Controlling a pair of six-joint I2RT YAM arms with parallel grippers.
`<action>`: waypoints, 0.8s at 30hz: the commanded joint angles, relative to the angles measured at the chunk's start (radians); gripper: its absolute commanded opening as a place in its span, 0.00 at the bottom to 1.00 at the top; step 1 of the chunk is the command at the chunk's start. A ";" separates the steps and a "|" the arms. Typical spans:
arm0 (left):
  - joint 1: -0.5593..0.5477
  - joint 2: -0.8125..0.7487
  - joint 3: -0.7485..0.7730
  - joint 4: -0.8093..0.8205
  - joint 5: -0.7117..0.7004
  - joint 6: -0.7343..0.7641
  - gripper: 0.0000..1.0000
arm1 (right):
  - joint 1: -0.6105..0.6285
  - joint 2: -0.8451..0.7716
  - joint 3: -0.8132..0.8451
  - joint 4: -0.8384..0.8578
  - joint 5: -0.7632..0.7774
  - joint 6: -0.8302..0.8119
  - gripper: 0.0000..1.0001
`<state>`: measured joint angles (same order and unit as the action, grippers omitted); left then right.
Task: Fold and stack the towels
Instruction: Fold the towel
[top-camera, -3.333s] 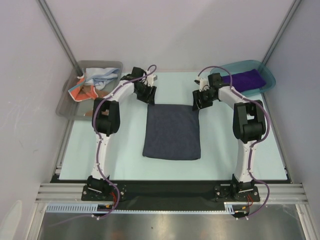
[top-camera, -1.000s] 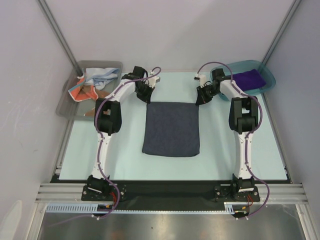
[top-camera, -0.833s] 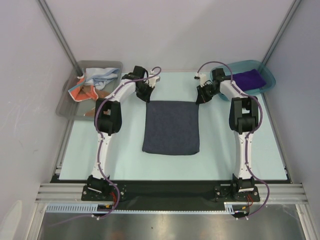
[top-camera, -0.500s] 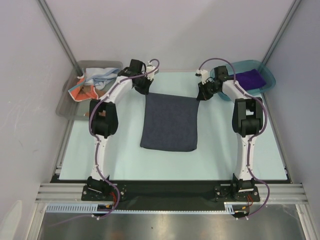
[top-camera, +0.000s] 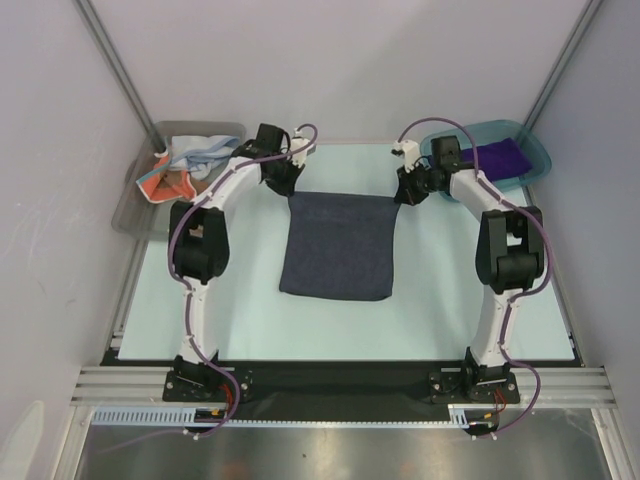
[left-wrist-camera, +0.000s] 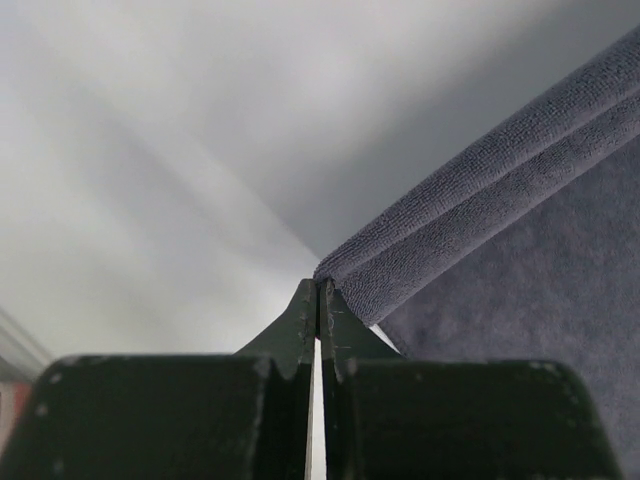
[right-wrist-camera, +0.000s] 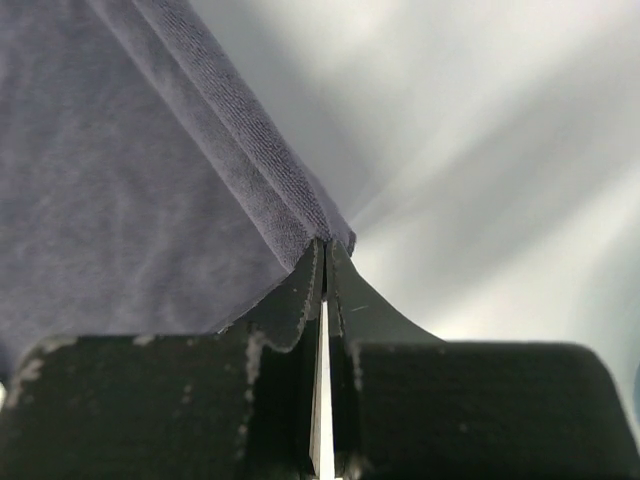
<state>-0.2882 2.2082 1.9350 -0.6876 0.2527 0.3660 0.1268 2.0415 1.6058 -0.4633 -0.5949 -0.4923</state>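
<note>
Left tool (top-camera: 284, 184) is pressing together on the far-left corner of the grey-blue towel (top-camera: 338, 245). In the left wrist view its fingers (left-wrist-camera: 300, 312) are meeting w/ only a hairline slit btwn them, and the cloth corner is sitting right at the tips. Right tool (top-camera: 404, 192) is doing the same on the far-right corner: jaws are closing to a thin slit and pinching the corner at the tips.

The held edge is stretching straight btwn the two tools, running left-right across the upper middle of the overhead frame. In both wrist views that edge is showing as two thick ribs lying side by side. From there the towel is running down-frame toward the arm bases, and the lower part is lying flat on the bench (top-camera: 450, 300), centre of frame. It is looking approx. as wide as it is long, so can't tell the long axis for sure. It is sitting slightly skewed, w/ the lower edge shifting a bit left of the upper edge.

Further out, the purple towel (top-camera: 497, 157) is lying in the teal bin (top-camera: 541, 160) at upper right, just beyond the right tool. The grey bin (top-camera: 148, 216) at upper left is holding the orange-red towel (top-camera: 160, 184) and the pale towel (top-camera: 200, 150), both crumpled and touching each other.
</note>
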 joint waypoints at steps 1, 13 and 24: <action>-0.009 -0.119 -0.039 0.014 -0.043 -0.018 0.00 | 0.030 -0.122 -0.055 0.055 0.058 0.031 0.00; -0.037 -0.455 -0.507 0.167 -0.064 -0.107 0.00 | 0.096 -0.389 -0.397 0.117 0.181 0.198 0.00; -0.077 -0.645 -0.749 0.191 -0.026 -0.196 0.00 | 0.188 -0.596 -0.604 0.137 0.267 0.348 0.00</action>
<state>-0.3542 1.6325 1.2274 -0.5270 0.2310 0.2157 0.3080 1.5230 1.0416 -0.3580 -0.3782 -0.2173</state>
